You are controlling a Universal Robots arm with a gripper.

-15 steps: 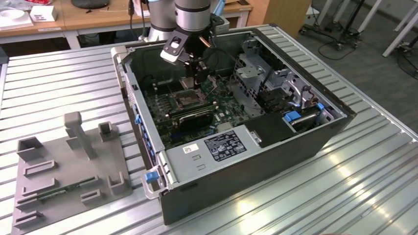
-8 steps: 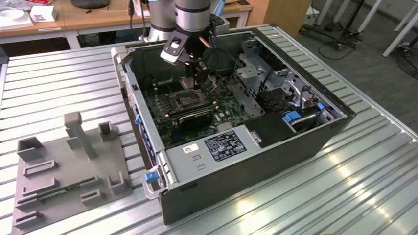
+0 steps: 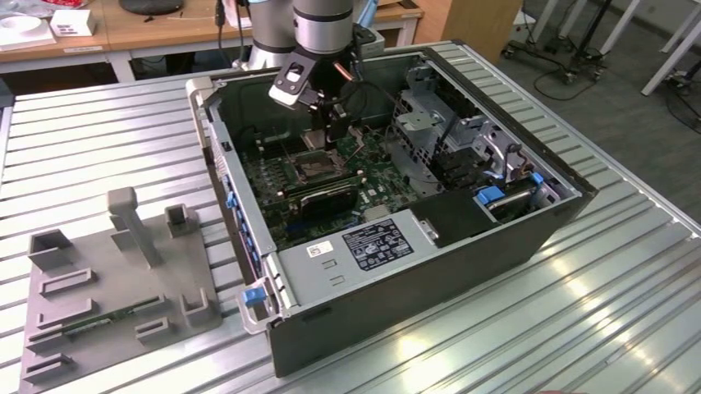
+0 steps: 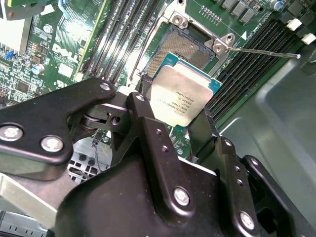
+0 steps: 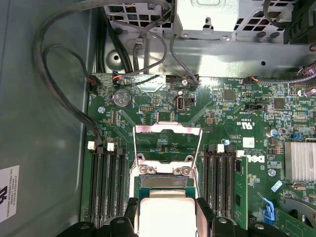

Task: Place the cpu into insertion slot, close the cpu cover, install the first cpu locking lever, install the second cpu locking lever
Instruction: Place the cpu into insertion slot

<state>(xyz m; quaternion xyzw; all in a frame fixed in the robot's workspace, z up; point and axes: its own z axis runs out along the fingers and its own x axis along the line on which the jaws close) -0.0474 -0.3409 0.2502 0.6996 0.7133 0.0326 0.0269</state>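
Pinching the single cpu (image 4: 182,96) by two opposite edges, the gripper (image 4: 173,114) hangs over the open socket (image 4: 187,42) inside the computer case (image 3: 526,238), its two jaws pressed against the chip. One cpu cover (image 5: 168,128) stands flipped up behind the socket. One thin lever rod (image 4: 261,52) juts out near the socket's corner. Two banks of memory slots (image 5: 108,182) flank the socket, and black cables (image 5: 54,64) loop along the case wall.

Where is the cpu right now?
In both wrist views the cpu is clamped in the gripper, beside the open insertion slot on the motherboard; the exterior view places the gripper inside the computer case.
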